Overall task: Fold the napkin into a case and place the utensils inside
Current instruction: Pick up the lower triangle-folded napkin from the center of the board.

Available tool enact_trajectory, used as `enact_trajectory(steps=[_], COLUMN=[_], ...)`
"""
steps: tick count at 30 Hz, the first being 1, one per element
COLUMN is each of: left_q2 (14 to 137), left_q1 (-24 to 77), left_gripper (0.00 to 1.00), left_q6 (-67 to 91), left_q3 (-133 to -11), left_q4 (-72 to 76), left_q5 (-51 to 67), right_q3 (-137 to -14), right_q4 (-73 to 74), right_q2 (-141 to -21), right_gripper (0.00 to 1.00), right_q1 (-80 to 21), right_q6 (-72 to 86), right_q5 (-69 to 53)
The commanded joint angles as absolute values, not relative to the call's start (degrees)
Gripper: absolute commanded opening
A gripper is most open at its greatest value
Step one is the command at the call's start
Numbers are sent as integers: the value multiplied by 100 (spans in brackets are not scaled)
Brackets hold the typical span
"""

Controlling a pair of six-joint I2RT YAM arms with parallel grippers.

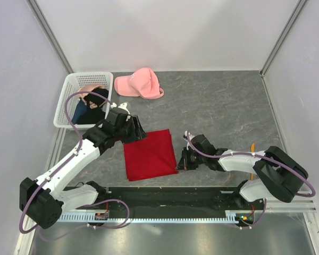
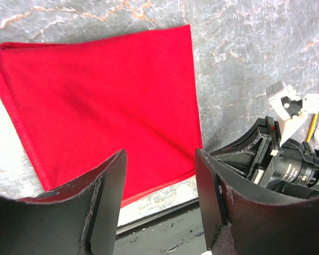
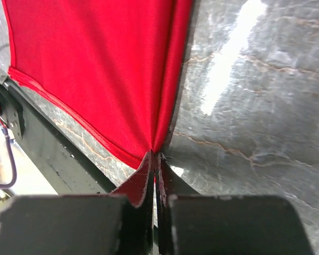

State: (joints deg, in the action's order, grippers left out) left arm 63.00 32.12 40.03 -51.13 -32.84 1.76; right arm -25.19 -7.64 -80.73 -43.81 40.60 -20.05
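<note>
At the table's [image 1: 223, 101] centre the red napkin [image 1: 150, 154] lies spread between the 2 grippers; the right gripper [image 3: 154, 156] is pinched tight on its near right corner; the left gripper [image 2: 159, 159], jaws spread, holds nothing by its far left corner.

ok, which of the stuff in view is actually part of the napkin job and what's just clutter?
Job: napkin, pinched at a corner by the right end effector; orange utensil beside the right arm.
Clutter: pink cap; white basket with dark garments.
</note>
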Motion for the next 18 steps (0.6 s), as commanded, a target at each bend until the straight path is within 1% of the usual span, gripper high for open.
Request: enact_trajectory(steps=[1,3,7,11,13,14,16,17,18], left_q2=[6345,6416,6574,6846,6864,6838,6777,6724,6619], left_q1=[2945,2734,2444,2233,2162,2093,2031,1969,1925], left_gripper=[62,62,61,61,61,61,61,61,61], left_q6=[3639,3639,3683,3744,3814,3832,3823,3815,3797], left_q3=[-5072,-5010,-4887,-4817,-4746,-4720,-4658,-4641,-4588], left_q4=[-2998,-2936,-2585,-2347,-2215,-2189,-2171,-2180,-2206], left_q5=[588,790,1133,1335,1529,1564,1652,1661,1679], right_q3=[-2111,-2022,-2091,-2346,-2495,-2548,-2846,-2926,-3014], right_q4=[-176,-71,649,1185,1353,1371,1633,1696,1801], right_q2=[-8253,-8104,-7455,-7251,-7286,-7321,-7444,-7444,-7418], right_gripper=[0,0,0,0,0,10,23,43,50], right_q1=[-4026,-3701,-3498,-3376,-3305,-3261,-3261,-3269,-3270], right_q6=[3964,4060,4122,4096,4017,3964,3729,3648,3578], right_q5=[-1319,-1126,-274,622,782,800,914,923,1097])
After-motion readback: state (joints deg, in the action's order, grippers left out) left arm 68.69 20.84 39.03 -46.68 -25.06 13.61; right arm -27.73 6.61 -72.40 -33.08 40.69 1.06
